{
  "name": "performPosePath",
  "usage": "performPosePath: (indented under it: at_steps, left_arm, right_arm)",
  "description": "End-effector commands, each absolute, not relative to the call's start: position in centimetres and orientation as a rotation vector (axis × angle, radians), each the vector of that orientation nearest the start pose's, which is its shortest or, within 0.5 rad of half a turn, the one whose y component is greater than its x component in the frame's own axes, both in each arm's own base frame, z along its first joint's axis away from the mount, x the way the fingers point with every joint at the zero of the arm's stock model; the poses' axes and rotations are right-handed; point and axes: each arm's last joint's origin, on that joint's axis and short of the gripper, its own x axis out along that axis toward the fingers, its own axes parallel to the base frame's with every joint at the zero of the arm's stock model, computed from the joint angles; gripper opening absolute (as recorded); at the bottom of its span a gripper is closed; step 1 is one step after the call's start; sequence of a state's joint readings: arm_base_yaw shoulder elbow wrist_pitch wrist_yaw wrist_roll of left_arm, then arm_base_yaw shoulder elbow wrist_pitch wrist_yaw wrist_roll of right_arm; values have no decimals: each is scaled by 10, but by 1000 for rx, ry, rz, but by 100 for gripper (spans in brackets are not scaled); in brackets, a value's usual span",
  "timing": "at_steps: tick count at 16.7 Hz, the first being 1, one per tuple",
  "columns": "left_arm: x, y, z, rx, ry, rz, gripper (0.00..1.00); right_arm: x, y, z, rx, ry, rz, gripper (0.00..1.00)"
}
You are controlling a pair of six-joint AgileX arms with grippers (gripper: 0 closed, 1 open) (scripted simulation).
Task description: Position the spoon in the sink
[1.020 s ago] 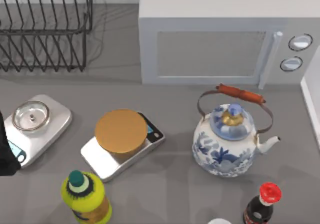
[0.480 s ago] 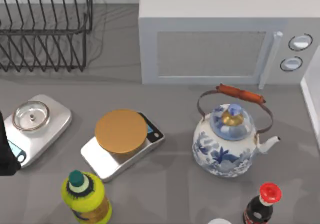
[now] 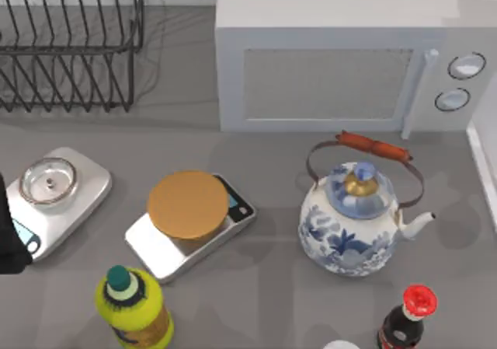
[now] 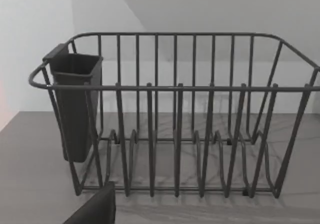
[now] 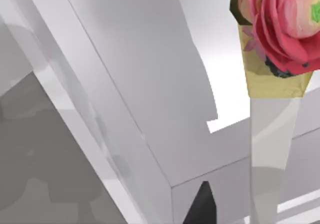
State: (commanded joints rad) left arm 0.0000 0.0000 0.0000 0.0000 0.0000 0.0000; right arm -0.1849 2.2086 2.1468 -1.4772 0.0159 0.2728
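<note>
The grey desk (image 3: 272,155) carries a crowd of kitchen things. At the back left stands a dark wire dish rack (image 3: 70,42), and the left wrist view faces it from the front, showing a dark plastic cutlery cup (image 4: 75,104) hung on one end of the rack. To the right of the rack, at the back of the desk, sits a white box-shaped microwave oven (image 3: 342,54) with two round knobs at its right end. In front of the microwave stands a white porcelain teapot with blue painting and a brown-wrapped wire handle (image 3: 357,221), its spout pointing to the right. Left of the teapot lies a silver kitchen scale topped by a round orange-brown disc (image 3: 189,221), and farther left a second silver scale with a round glass plate (image 3: 54,197). Near the front edge stand a yellow bottle with a green cap (image 3: 130,310) and, well apart on the right, a dark sauce bottle with a red cap (image 3: 408,318).

A dark piece of the left arm (image 3: 9,240) juts in at the left edge of the top view, just beside the glass-plate scale; how its jaws stand cannot be told. The right wrist view looks along pale grey walls toward a pink flower in a gold-rimmed slim white vase (image 5: 280,49). Where the spoon lies cannot be told from these views.
</note>
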Motion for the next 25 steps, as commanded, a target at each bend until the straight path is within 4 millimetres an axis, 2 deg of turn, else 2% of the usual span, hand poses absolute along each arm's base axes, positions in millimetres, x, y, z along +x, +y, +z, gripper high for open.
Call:
performPosePath:
  at_steps: [4, 9, 13, 22, 25]
  left_arm:
    - [106, -1, 160, 0, 0, 0, 100]
    - [106, -1, 160, 0, 0, 0, 100]
    - [106, -1, 160, 0, 0, 0, 100]
    - [106, -1, 160, 0, 0, 0, 100]
    - [106, -1, 160, 0, 0, 0, 100]
  right_arm:
    - [469, -75, 239, 344, 1510, -358, 0]
    - [494, -73, 212, 350, 1510, -359, 0]
    - [500, -72, 202, 352, 1511, -359, 0]
    - [502, -76, 199, 358, 1493, -363, 0]
    - [504, -73, 181, 353, 1513, -360, 0]
